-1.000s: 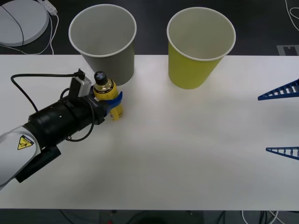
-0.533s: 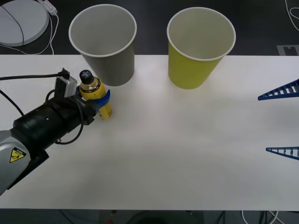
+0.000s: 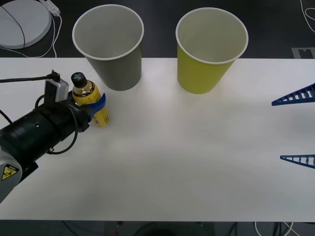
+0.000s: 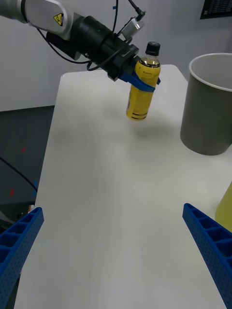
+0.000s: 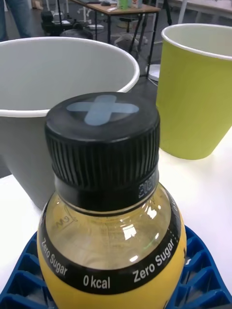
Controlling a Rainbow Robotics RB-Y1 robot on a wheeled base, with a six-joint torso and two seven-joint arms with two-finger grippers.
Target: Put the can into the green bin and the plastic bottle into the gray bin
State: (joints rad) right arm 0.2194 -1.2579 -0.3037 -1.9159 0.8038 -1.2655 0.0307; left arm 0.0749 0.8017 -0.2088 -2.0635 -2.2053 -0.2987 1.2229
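Note:
The plastic bottle [image 3: 91,103], yellow with a black cap, hangs upright just above the table, and my left gripper [image 3: 96,105] is shut on its body. It is in front of and to the left of the gray bin [image 3: 111,54], apart from it. In the right wrist view the bottle [image 4: 143,89] casts a shadow on the table below it. The green bin [image 3: 210,56] stands to the right of the gray one, both upright. In the left wrist view the bottle [image 5: 108,227] sits between the blue fingers [image 5: 200,275]. My right gripper [image 3: 277,130] waits open at the table's right edge. The can is out of view.
The white table [image 3: 187,157] is bare between the bins and its front edge. A black cable [image 3: 24,79] loops from my left wrist over the table's left side. A round white device [image 3: 22,22] with a cord lies on the floor beyond the far left corner.
My left arm has carried the bottle leftward, away from the gray bin's base. The right gripper and both bins have stayed put.

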